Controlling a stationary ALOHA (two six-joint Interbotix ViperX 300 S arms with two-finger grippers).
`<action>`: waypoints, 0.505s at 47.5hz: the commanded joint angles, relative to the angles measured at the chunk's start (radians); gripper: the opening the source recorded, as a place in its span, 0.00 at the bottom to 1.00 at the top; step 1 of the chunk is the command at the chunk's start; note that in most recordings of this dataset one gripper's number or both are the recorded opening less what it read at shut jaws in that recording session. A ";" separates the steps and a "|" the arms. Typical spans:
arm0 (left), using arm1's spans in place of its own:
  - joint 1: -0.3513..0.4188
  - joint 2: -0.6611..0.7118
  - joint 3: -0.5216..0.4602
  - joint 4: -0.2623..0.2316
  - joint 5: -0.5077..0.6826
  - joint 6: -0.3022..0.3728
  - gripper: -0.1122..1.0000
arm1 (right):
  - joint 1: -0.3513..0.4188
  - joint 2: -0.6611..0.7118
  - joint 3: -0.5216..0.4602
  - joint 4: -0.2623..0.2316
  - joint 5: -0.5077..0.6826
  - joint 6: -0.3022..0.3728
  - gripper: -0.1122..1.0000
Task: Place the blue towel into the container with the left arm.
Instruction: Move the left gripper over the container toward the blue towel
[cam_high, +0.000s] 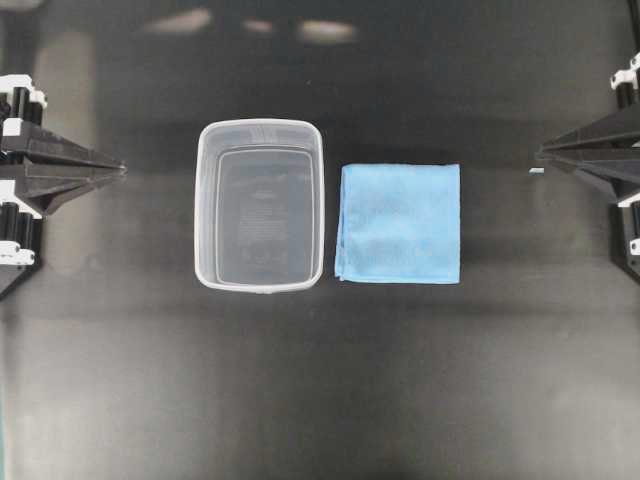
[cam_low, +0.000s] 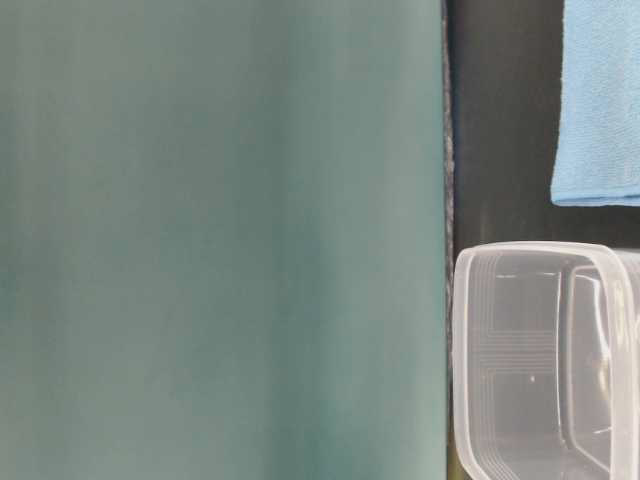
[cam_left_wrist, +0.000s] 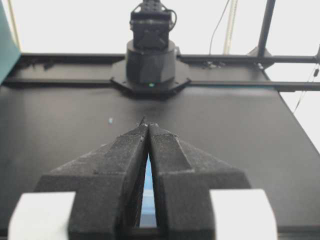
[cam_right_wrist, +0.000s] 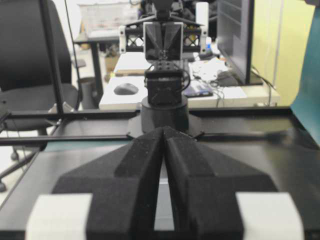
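Note:
The blue towel (cam_high: 399, 223) lies folded flat on the black table, right of centre. The clear container (cam_high: 260, 205) stands empty just left of it, almost touching; both also show in the table-level view, towel (cam_low: 600, 100) and container (cam_low: 545, 360). My left gripper (cam_high: 120, 170) rests at the left edge, shut and empty, far from the container. In the left wrist view (cam_left_wrist: 148, 124) a blue sliver of towel (cam_left_wrist: 146, 172) shows through the slit behind the touching tips. My right gripper (cam_high: 540, 153) rests at the right edge, shut and empty, well right of the towel; its tips meet in the right wrist view (cam_right_wrist: 164, 129).
A teal panel (cam_low: 220, 240) fills most of the table-level view. The opposite arm bases stand at the table ends, in the left wrist view (cam_left_wrist: 150, 60) and in the right wrist view (cam_right_wrist: 164, 95). A small pale speck (cam_high: 536, 171) lies near the right gripper tips.

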 joint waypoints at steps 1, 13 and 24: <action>0.002 0.026 -0.035 0.040 0.029 -0.012 0.15 | 0.000 0.012 -0.008 0.005 -0.008 0.002 0.11; 0.005 0.163 -0.222 0.041 0.249 -0.012 0.10 | -0.006 0.014 -0.003 0.008 0.018 0.017 0.10; 0.009 0.356 -0.439 0.041 0.456 0.008 0.10 | -0.031 0.009 -0.002 0.009 0.060 0.018 0.10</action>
